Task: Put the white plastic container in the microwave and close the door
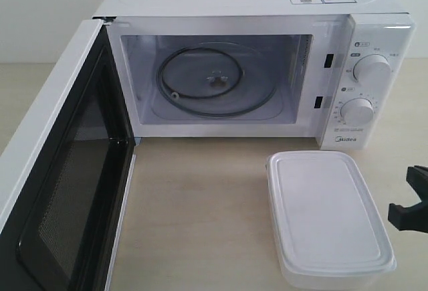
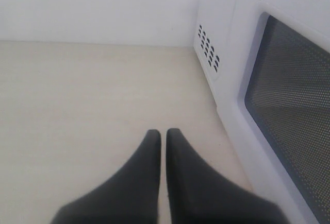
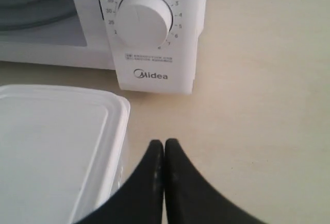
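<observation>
Beige table [image 1: 200, 224]: one microwave [image 1: 267, 10], door [image 1: 73, 190] open; one container [image 1: 328, 217]; both jaws pairs pressed together.

Closed tight and empty, both: left hand [image 2: 162, 134], right hand [image 3: 164, 144].

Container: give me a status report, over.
Left hand shut, empty, by door. Right hand shut, empty, beside container. Container on table, outside microwave. Door open, nothing blocking.
</observation>
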